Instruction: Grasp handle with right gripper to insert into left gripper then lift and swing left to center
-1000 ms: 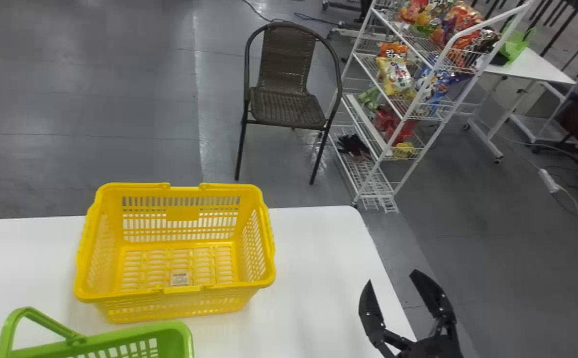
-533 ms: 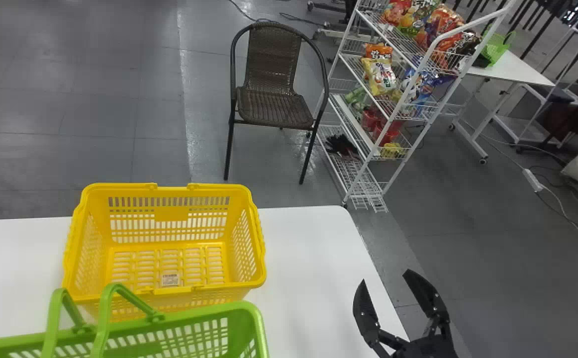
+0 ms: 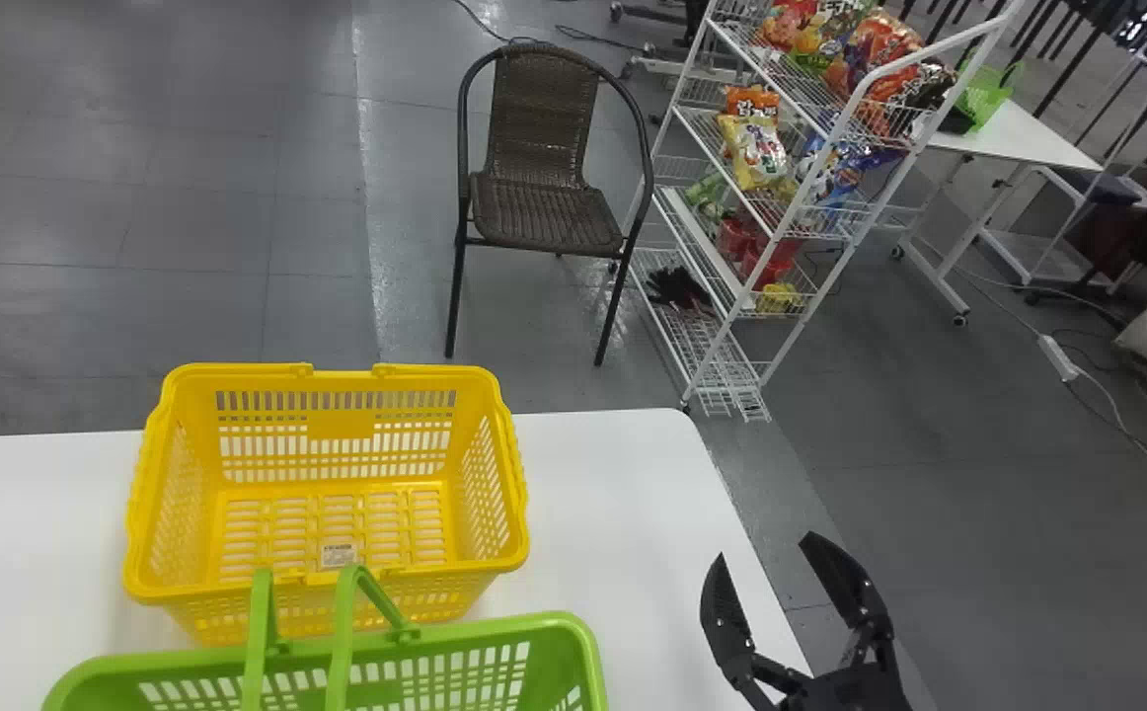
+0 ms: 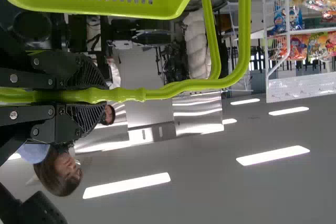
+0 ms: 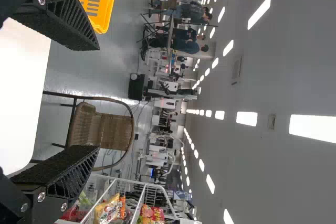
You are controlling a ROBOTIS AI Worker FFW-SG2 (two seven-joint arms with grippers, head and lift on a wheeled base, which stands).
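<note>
- And here's the left gripper (image 4: 102,95), clenched round the green handle (image 4: 184,86)!
- The green basket (image 3: 544,627) is right up near, left of centre, nearer than the yellow basket (image 3: 342,425); probably clear of the white table (image 3: 613,513), though its base is cut off.
- Over on the near right, the right gripper (image 3: 766,549), jaws released, spread wide apart.
</note>
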